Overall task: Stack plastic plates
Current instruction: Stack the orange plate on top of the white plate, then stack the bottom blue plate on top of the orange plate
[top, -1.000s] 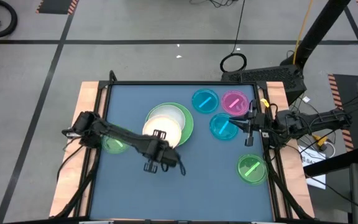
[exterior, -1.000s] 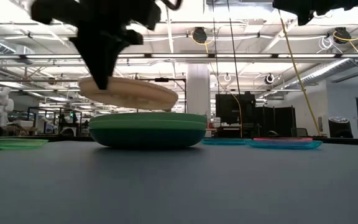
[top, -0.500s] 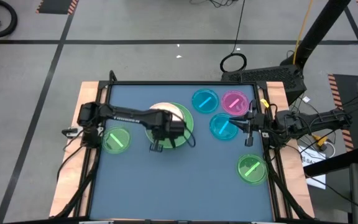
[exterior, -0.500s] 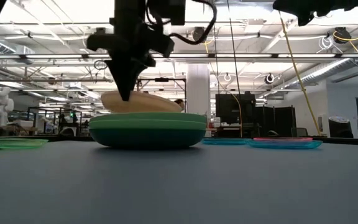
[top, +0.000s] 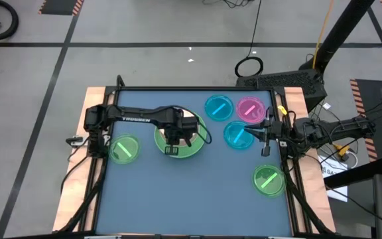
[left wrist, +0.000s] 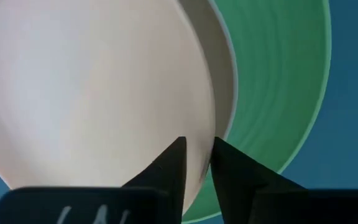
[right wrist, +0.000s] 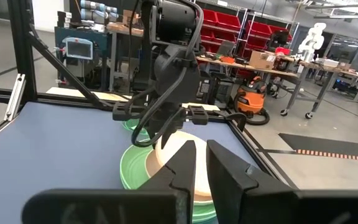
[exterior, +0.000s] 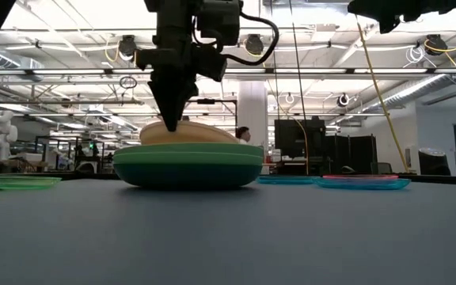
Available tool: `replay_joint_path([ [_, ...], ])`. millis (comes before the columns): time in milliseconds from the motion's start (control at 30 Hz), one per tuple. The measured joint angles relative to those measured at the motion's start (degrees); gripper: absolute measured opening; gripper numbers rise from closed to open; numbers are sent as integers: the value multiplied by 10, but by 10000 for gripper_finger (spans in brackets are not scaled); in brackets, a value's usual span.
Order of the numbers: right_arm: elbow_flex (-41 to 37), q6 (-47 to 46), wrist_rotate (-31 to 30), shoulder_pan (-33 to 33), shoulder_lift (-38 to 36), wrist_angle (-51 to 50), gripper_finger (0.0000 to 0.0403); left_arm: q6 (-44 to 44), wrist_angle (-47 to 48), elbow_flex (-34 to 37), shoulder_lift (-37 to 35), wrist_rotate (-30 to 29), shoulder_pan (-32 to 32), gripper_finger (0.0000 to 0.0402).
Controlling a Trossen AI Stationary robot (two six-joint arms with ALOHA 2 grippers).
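My left gripper point(top: 172, 147) stands over the stack of large green plates point(top: 192, 146) in the middle of the table, partly open at the rim of a cream plate point(exterior: 190, 132). In the low view the gripper point(exterior: 171, 120) points down at this plate, which lies low on the green stack point(exterior: 188, 164). The left wrist view shows the cream plate point(left wrist: 92, 81) covering most of the light green plate point(left wrist: 278, 81). My right gripper point(top: 265, 135) waits at the table's right edge beside a blue plate point(top: 236, 135), its fingers point(right wrist: 219, 165) close together and holding nothing. My left gripper has loosened its fingers around the cream plate's rim point(left wrist: 194, 127) on the side toward the table's near edge, one finger over the plate's face and one outside the rim. The fingers point(exterior: 169, 107) come from above, pointing down. The plate lies nearly level on the green stack; its underside is hidden behind the green rim.
Small translucent plates lie flat on the table: blue point(top: 219, 107) and pink point(top: 250, 109) at the far right, a striped green one point(top: 268, 179) near right and another point(top: 124, 149) at the left. Bare blue table point(top: 191, 199) lies along the near side.
My left gripper has carried the cream plate from the near side toward the table's far edge and down over the green stack. The plate, earlier tilted and lifted clear above the stack, now lies low and nearly level on it. The gripper has opened partway at its rim.
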State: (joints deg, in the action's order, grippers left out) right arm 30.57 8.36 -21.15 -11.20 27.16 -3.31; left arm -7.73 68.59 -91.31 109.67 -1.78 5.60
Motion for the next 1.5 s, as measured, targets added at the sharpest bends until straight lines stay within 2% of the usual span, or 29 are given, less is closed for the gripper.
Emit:
replay_joint_path([
  [633,0,-2,0,0,0,0,31,21,-14,0,0,17,1,83],
  [767,0,-2,0,0,0,0,31,21,-14,0,0,-23,2,83],
  [900,0,-8,0,0,0,0,31,2,14,0,-2,-20,5,83],
  [1000,0,-26,-12,0,3,0,31,-9,16,1,-24,-19,2,83],
  [1300,1,-70,-136,3,74,27,31,-22,-90,0,-150,-17,-16,81],
  [1400,21,-93,-148,11,113,13,31,-35,-127,11,-188,-17,-28,81],
  [1500,45,-120,-148,19,155,-2,31,-44,-186,59,-233,-17,-42,81],
])
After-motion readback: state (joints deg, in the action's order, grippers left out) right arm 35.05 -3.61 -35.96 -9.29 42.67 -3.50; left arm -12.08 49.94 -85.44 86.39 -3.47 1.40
